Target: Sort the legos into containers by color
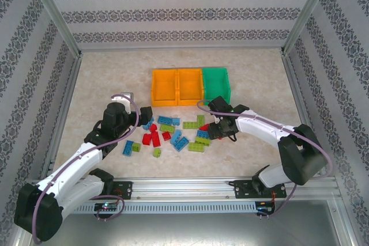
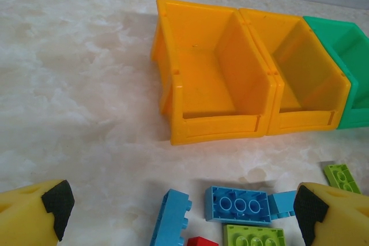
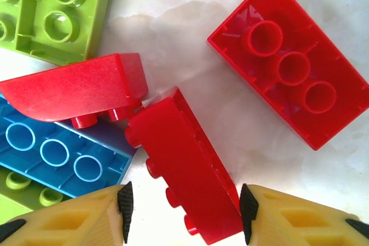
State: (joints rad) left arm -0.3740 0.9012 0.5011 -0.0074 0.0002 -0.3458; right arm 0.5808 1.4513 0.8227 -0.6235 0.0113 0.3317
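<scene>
Legos [image 1: 173,133], in blue, lime green and red, lie scattered on the table [image 1: 104,84] just in front of the containers [image 1: 190,101], between the two arms. The containers stand in one row, touching each other: two orange bins [image 2: 219,125] on the left side and one green bin [image 2: 354,116] on the right. The two orange bins have nothing inside; the inside of the green one is seen only in part.

At the right edge of the pile, the right gripper [image 3: 183,211] is low over the table with one red brick [image 3: 184,171] between its fingers. This brick lies on its side, with the studs toward the left pad. The right pad touches it, but a small gap is visible at the left pad, so the jaws are around the brick and not clamped on it. Near it lie a second red brick [image 3: 288,61] with its hollow side up, a sloped red piece [image 3: 75,90], a blue brick [image 3: 57,154] and a lime green brick [image 3: 57,10].

The left gripper [image 2: 181,205] hangs at the left edge of the pile with its fingers spread wide, and it holds nothing. Under it are some blue bricks [image 2: 237,204].
</scene>
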